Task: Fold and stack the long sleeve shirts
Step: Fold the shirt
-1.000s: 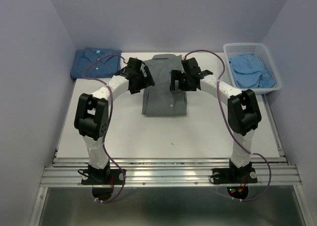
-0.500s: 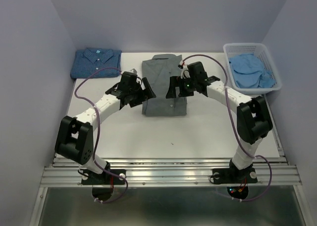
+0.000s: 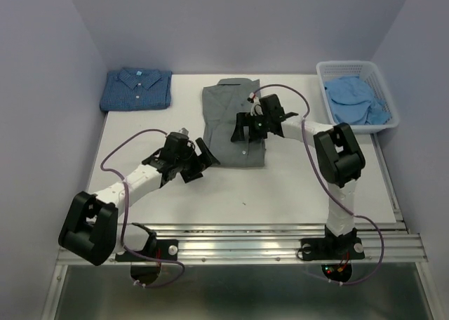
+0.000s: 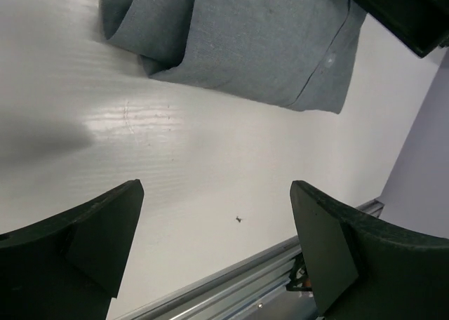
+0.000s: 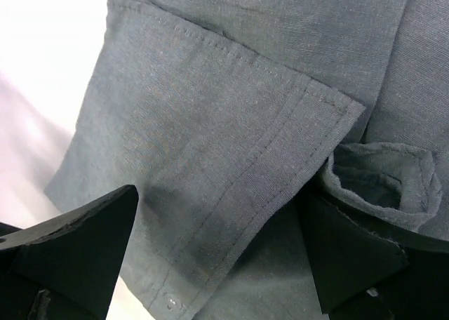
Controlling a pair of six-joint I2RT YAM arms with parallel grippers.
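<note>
Grey shirt [image 3: 231, 116], folded at centre of table [image 3: 295, 187], likely ready for stacking; right pincer [image 5: 217, 194] spread above it, left pincer [image 4: 216, 190] spread beside, both empty

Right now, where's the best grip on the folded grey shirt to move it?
Probably the grey shirt at its near-left corner, coming from the left gripper side, low along the table: the folded layers there bulge up, giving an edge to pinch.
</note>
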